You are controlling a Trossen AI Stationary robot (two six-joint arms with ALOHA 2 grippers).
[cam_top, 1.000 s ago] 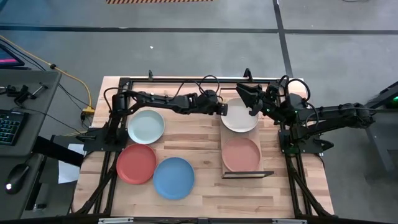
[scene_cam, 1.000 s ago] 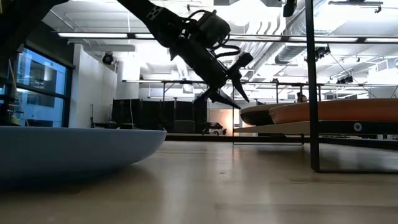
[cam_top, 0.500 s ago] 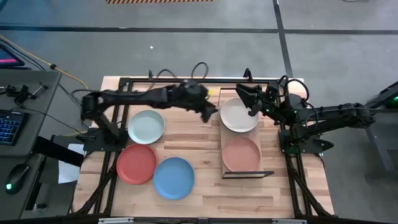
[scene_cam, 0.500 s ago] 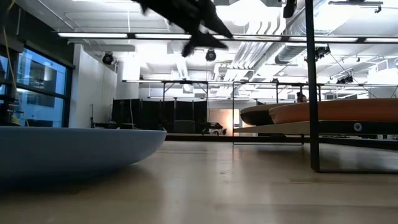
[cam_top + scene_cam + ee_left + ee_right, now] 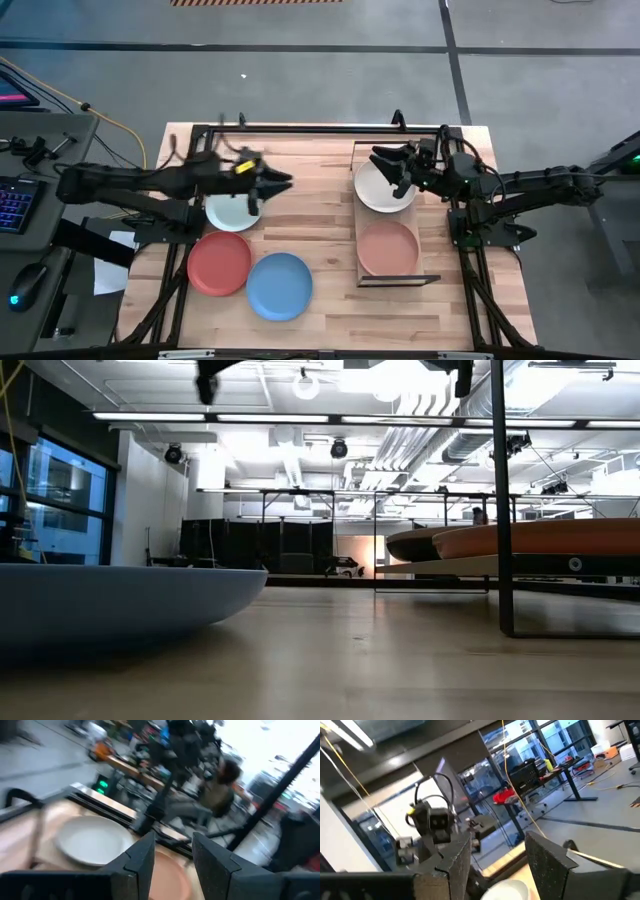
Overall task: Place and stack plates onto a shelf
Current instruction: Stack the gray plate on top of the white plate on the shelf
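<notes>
From above we see a butcher-block table (image 5: 320,215) with two dark arms reaching in from either side. The shelf (image 5: 357,240), a long light-wood board with thin black frame ends, lies on the table's right half with its long axis running from the far edge toward the near edge. Two plates sit side by side on it: the white plate (image 5: 378,192) at the far end and the salmon plate (image 5: 389,249) at the near end, neither stacked on the other.

The right gripper (image 5: 388,168) hangs over the far rim of the white plate, its fingers spread apart and holding nothing; its wrist view shows a clear gap between the two dark fingers (image 5: 547,860).

The left gripper (image 5: 272,184) is well apart from the shelf, at the right edge of the mint plate (image 5: 227,214) on the table's left half. Its fingers (image 5: 142,857) also stand apart and empty, and its wrist view looks across to the white and salmon plates on the shelf.

Nearer us on the left lie the coral plate (image 5: 219,264) and, just beside it, the blue plate (image 5: 280,286). All the plates are round, shallow and matte. At table height, the blue plate's rim fills the left foreground and the shelf's black frame post (image 5: 502,500) stands upright on the right.
</notes>
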